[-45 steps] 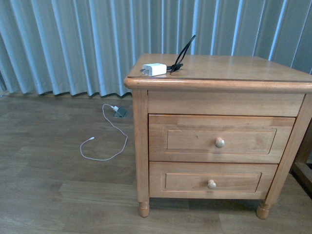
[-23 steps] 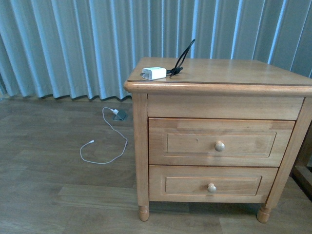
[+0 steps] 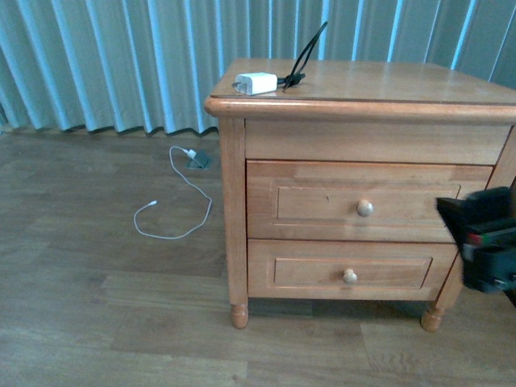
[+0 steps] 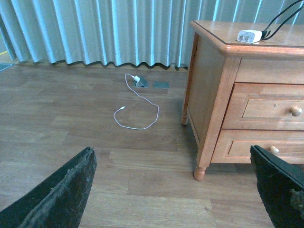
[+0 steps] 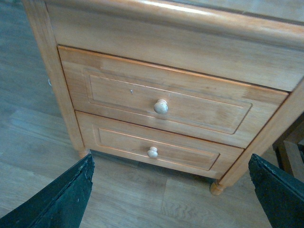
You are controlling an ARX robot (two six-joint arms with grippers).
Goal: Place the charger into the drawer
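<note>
The white charger (image 3: 255, 83) lies on the nightstand top near its left front corner, its black cable (image 3: 307, 50) arching up behind it. It also shows in the left wrist view (image 4: 249, 35). The taller upper drawer (image 3: 306, 201) is closed, with a round pale knob (image 3: 365, 208). It also shows in the right wrist view (image 5: 118, 95). My right gripper (image 3: 477, 238) is open and empty in front of the nightstand's right side, level with the drawers. My left gripper (image 4: 173, 190) is open and empty, low over the floor left of the nightstand.
The shorter lower drawer (image 3: 306, 274) is closed below. A thin white cable (image 3: 173, 210) loops on the wood floor to a floor socket (image 3: 199, 161). Blue-grey curtains (image 3: 105, 56) hang behind. Another wooden piece (image 5: 292, 159) stands right of the nightstand.
The view has shifted, so the nightstand sits higher in the frame. My right gripper has come into the front view at the right edge. The charger has not moved.
</note>
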